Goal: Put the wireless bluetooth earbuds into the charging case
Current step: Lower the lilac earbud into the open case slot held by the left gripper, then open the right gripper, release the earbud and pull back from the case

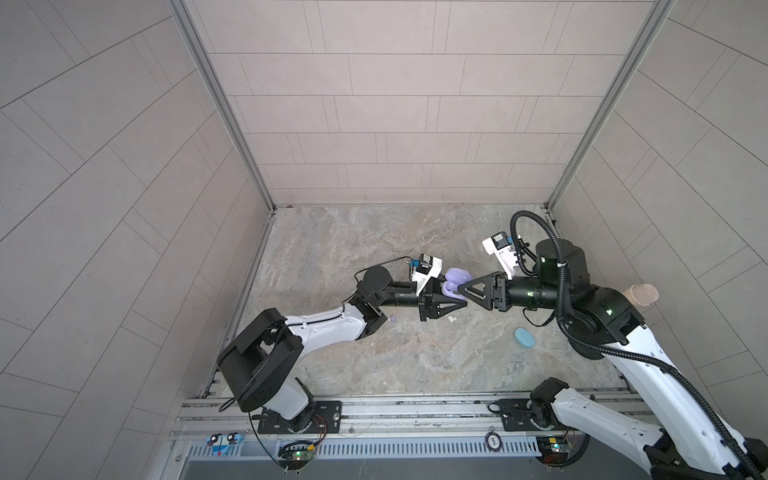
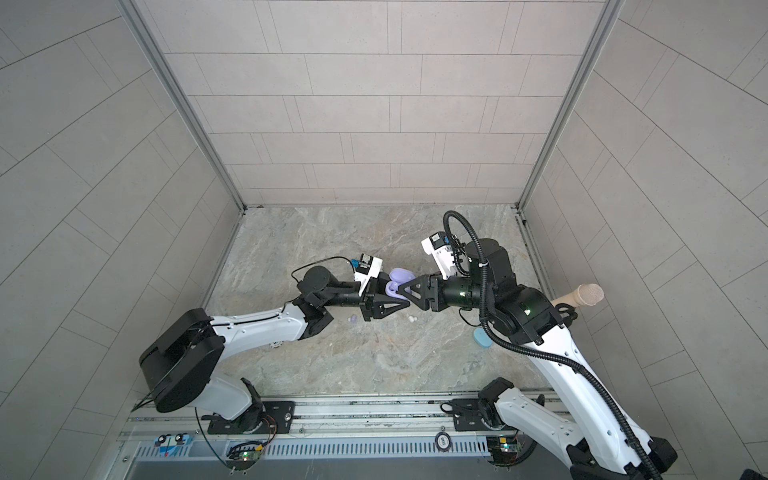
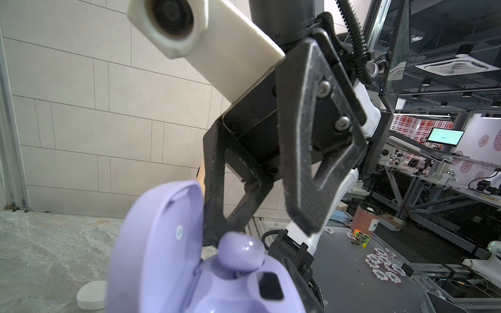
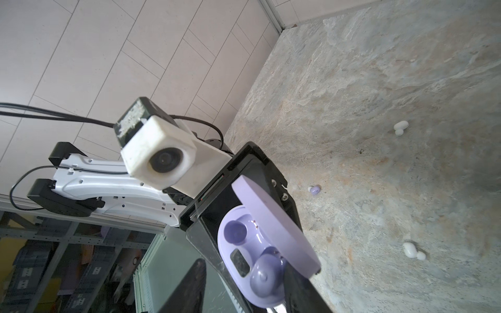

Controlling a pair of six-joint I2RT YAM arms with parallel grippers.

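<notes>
My left gripper [image 1: 451, 294] is shut on the open lilac charging case [image 1: 452, 286], holding it above the table. The case [image 4: 238, 244] has its lid [image 4: 271, 222] up. One lilac earbud [image 4: 267, 273] sits in one socket [image 3: 241, 253]; the other socket [image 4: 235, 233] is empty. My right gripper [image 1: 462, 290] meets the case from the right. It is open, its fingers [image 4: 189, 287] standing on either side of the seated earbud without pinching it. A second lilac earbud [image 1: 393, 318] and two white earbuds [image 4: 400, 127] [image 4: 412, 250] lie on the table.
A light blue case [image 1: 524, 337] lies shut on the table under my right arm. A white case [image 3: 92, 295] rests on the table beyond the lilac one. A beige microphone-like object [image 1: 642, 295] sticks out at the right wall. Tiled walls enclose the marble table.
</notes>
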